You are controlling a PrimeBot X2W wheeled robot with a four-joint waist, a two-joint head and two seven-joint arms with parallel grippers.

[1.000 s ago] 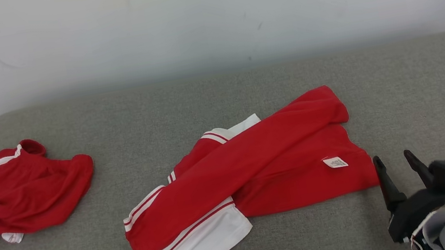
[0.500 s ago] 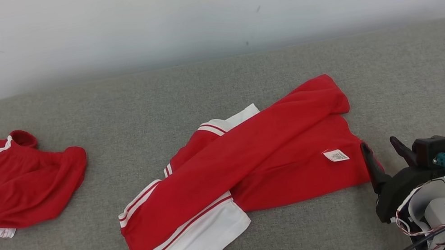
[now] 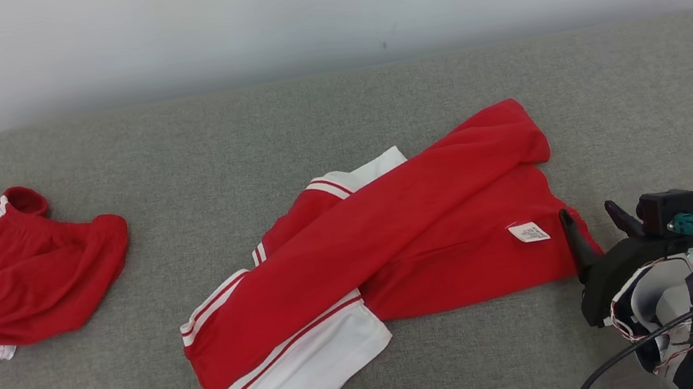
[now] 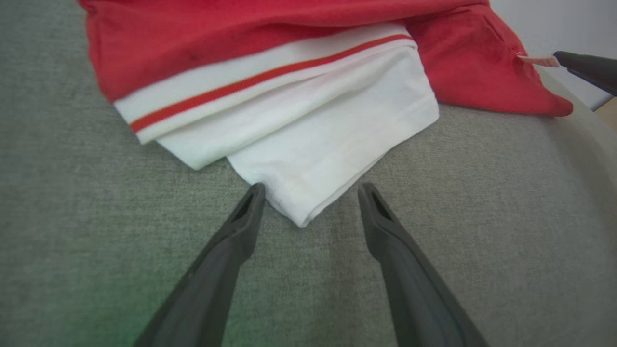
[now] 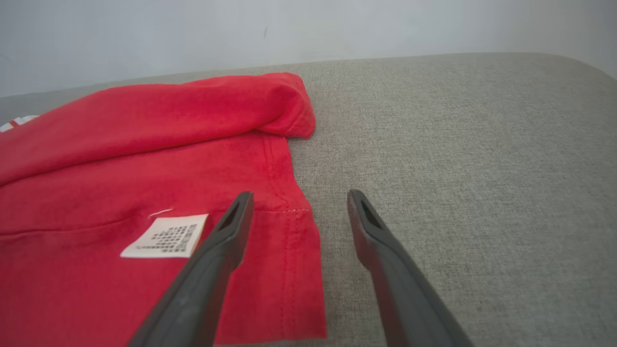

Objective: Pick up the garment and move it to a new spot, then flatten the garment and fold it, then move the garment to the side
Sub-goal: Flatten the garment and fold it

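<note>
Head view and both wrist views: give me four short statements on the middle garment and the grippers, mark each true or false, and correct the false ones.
1. The left gripper is open, with the white corner of the garment between its fingers. True.
2. The right gripper is shut on the white label. False: it is open, with one finger over the garment's red edge beside the label and the other over the grey surface.
3. A second red garment lies crumpled at the left end of the grey surface. True.
4. The middle garment lies spread out in one flat layer. False: a long red part is folded slantwise across the rest.
</note>
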